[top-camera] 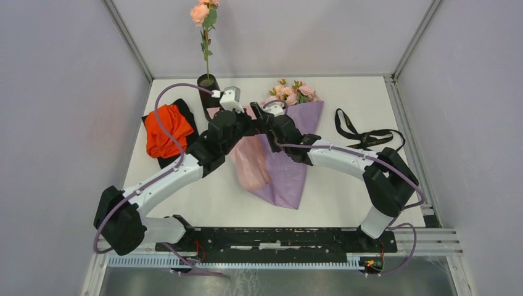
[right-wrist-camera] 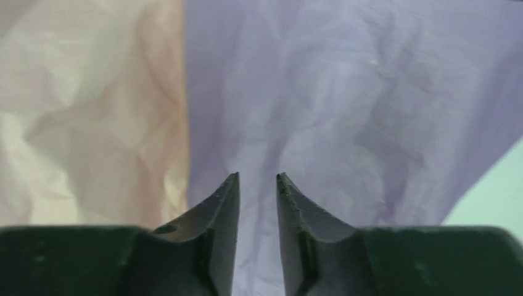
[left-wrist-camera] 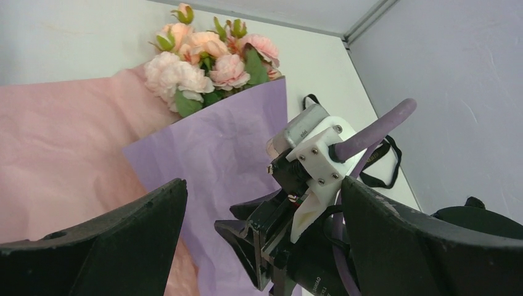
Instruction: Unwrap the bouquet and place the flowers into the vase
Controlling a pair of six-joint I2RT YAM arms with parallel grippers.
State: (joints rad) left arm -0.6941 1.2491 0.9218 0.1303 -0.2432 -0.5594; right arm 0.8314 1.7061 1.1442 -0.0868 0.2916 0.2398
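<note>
Bouquet (top-camera: 288, 180) lies untied, mid-transfer: left gripper (left-wrist-camera: 262, 185) gapes wide, right gripper (right-wrist-camera: 257, 179) barely parted over lilac paper (right-wrist-camera: 370, 92), both empty. Next, seemingly: pinch the bouquet's wrapping paper.

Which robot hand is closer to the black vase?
The left one. The left end effector is right beside the vase, open wide. The right end effector is farther away, on the other side of the left one, over the lilac paper.

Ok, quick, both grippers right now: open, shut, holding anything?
Left gripper: wide open, holding nothing.
Right gripper: slightly open over the bouquet's wrapping paper, nothing between its fingers.
</note>
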